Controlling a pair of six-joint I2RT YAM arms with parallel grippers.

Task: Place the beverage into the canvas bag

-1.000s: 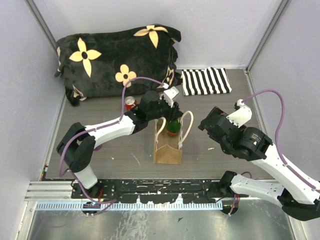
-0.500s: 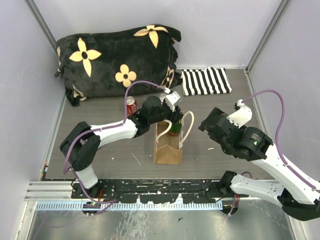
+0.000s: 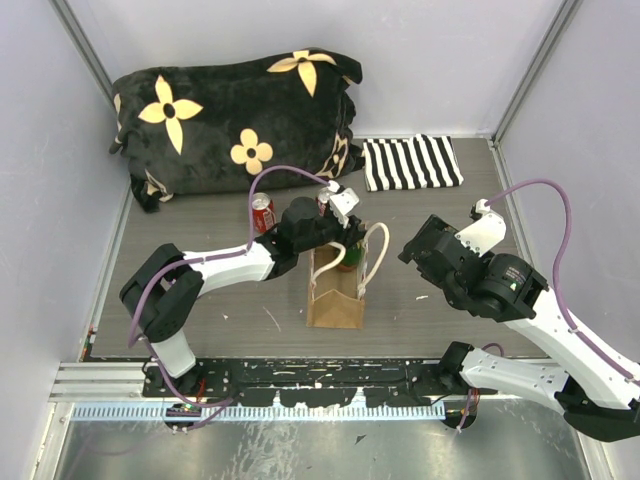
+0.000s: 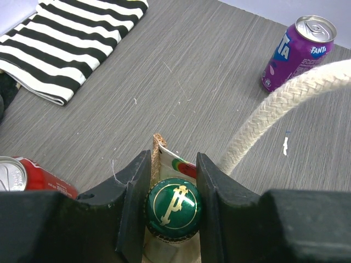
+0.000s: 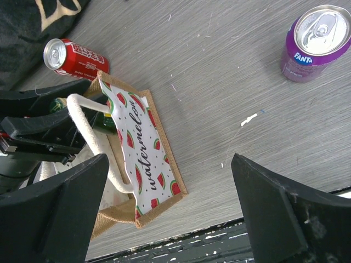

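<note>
Green-capped dark bottle, clamped by the left end effector, sits in the tan watermelon-print canvas bag mouth; pulling out may snag the cream rope handle and topple it; right end effector wide open, empty.

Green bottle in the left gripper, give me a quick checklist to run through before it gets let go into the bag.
1. Grip: left gripper shut on the green bottle at its cap. Ok.
2. Canvas bag upright, mouth open. Ok.
3. Bottle lined up between the bag's handles in the top view. Ok.
4. Bottle's base resting on the bag's floor: hidden. Cannot tell.
5. Cream handle free of the fingers: it runs close beside one. Cannot tell.
6. Right gripper open and apart from the bag. Ok.
</note>
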